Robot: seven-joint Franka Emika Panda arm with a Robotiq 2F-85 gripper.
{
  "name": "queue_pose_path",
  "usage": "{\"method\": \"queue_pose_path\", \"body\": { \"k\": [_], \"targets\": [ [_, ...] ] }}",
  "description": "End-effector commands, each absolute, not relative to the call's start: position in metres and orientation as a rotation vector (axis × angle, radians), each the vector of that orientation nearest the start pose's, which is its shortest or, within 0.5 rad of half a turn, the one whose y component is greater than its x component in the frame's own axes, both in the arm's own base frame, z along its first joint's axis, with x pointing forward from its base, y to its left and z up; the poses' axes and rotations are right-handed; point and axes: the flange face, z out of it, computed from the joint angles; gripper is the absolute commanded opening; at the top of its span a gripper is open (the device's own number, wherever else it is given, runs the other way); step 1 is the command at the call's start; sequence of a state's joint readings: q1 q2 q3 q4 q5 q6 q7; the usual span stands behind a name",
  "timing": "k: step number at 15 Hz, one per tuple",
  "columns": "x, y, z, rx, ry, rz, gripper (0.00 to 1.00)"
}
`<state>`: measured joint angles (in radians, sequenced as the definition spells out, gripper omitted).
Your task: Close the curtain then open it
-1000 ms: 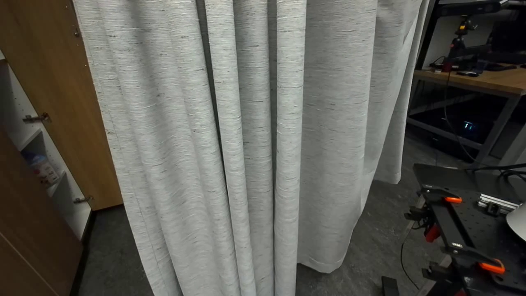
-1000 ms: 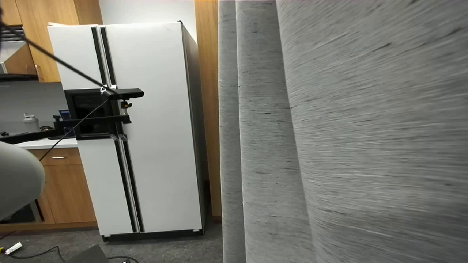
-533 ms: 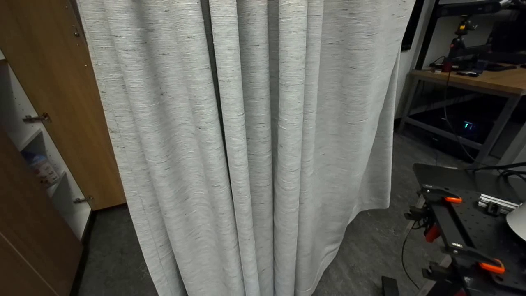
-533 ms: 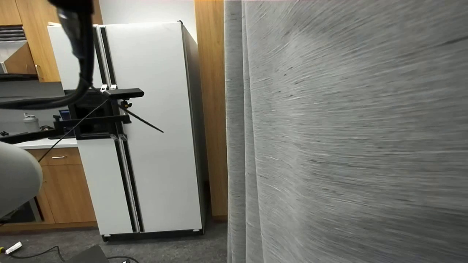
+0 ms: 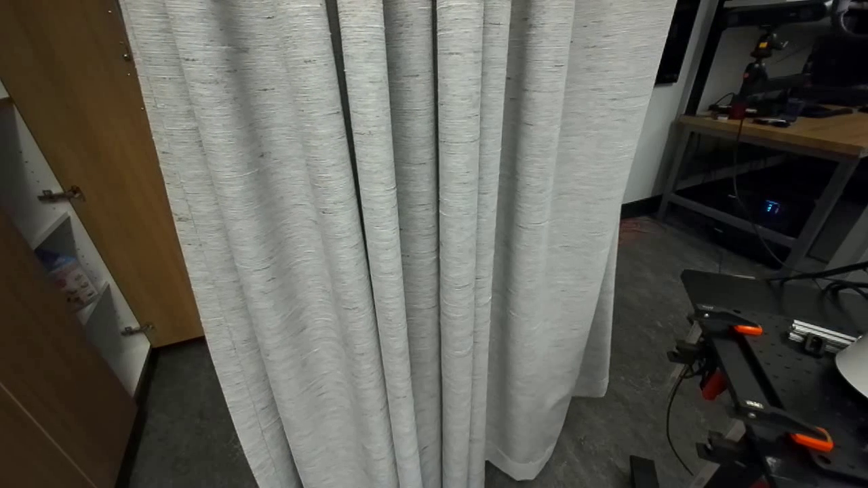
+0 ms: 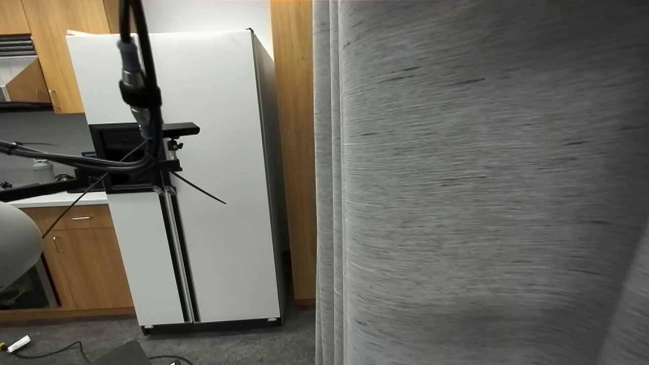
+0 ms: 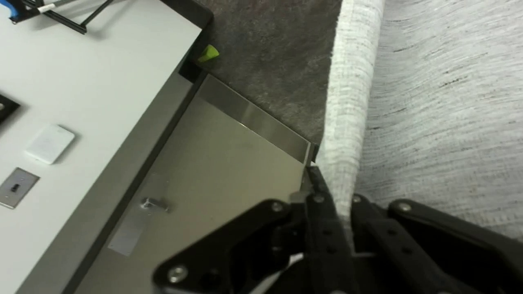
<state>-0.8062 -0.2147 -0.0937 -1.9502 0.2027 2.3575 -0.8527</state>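
The curtain (image 5: 413,237) is light grey woven cloth with deep vertical folds. It hangs nearly to the floor in an exterior view, with a free lower corner at the right. In an exterior view the curtain (image 6: 481,177) fills the right half. In the wrist view my gripper (image 7: 341,196) is shut on the curtain's rolled edge, which runs up from between the black fingers. The main cloth (image 7: 445,102) spreads to the right of the fingers. The gripper is out of sight in both exterior views. Black arm cables (image 6: 142,101) show at the left of the curtain.
A black work table (image 5: 766,379) with orange-handled clamps stands right of the curtain, before a wooden desk (image 5: 814,132). A cabinet's wooden door (image 5: 108,169) stands open at left. A white refrigerator (image 6: 218,203) stands behind. The wrist view shows a metal door (image 7: 196,175).
The curtain's right edge and lower corner have swung left and nearer the camera in an exterior view. Elsewhere its near folds have spread flatter, and the arm's cables have come into view.
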Motion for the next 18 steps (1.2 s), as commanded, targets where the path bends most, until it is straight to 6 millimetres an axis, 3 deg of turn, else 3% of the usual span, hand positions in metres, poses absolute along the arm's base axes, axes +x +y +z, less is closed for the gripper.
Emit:
{"method": "queue_pose_path", "body": {
  "k": [1,9,15,18],
  "targets": [
    [0.361,-0.359,0.618,-3.353,0.150,-0.932,0.00],
    [0.466,-0.225,0.584,-3.306,0.069,-1.091,0.00],
    [0.532,-0.138,0.549,-3.249,-0.006,-1.219,0.00],
    [0.559,-0.104,0.539,-3.214,-0.041,-1.297,0.00]
  ]
}}
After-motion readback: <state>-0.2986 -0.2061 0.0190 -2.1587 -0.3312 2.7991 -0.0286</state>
